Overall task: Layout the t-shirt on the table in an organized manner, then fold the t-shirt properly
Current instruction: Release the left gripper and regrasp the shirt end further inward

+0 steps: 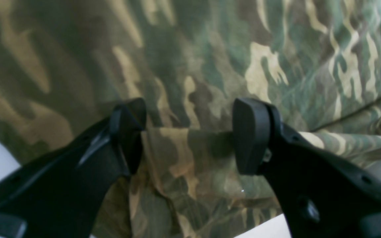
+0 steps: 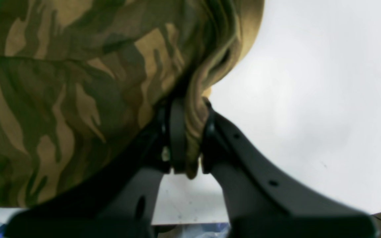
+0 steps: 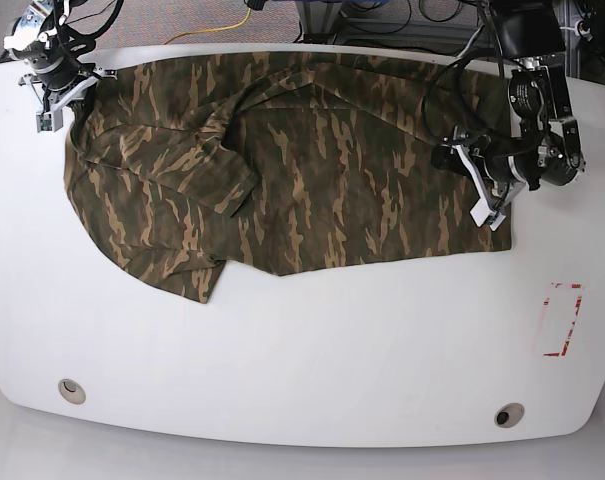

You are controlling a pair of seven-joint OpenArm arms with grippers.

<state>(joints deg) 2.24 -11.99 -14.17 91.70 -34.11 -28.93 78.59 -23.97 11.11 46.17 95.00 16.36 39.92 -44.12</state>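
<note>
Layout stage judged partly done, no fold made. At base-view left, the right gripper (image 2: 186, 138) is clamped on a bunched edge of the soft olive-brown camouflage t-shirt (image 3: 282, 170), spread rumpled across the far half of the glossy white table (image 3: 312, 360). Near half is seen bare. At right, the left gripper (image 1: 190, 135) is parted wide over the hem.

**Near half of the table open; far half covered by cloth and both arms**

The far half of the table (image 3: 302, 380) is covered by the spread t-shirt (image 3: 282, 170). Its far left corner is occupied by the right gripper (image 3: 67, 88), clamped on a bunched edge; its right edge by the left gripper (image 3: 479, 168), jaws spread over the cloth. The near half is left bare, apart from a red outline mark (image 3: 561, 320) and two small holes (image 3: 71, 389).
</note>
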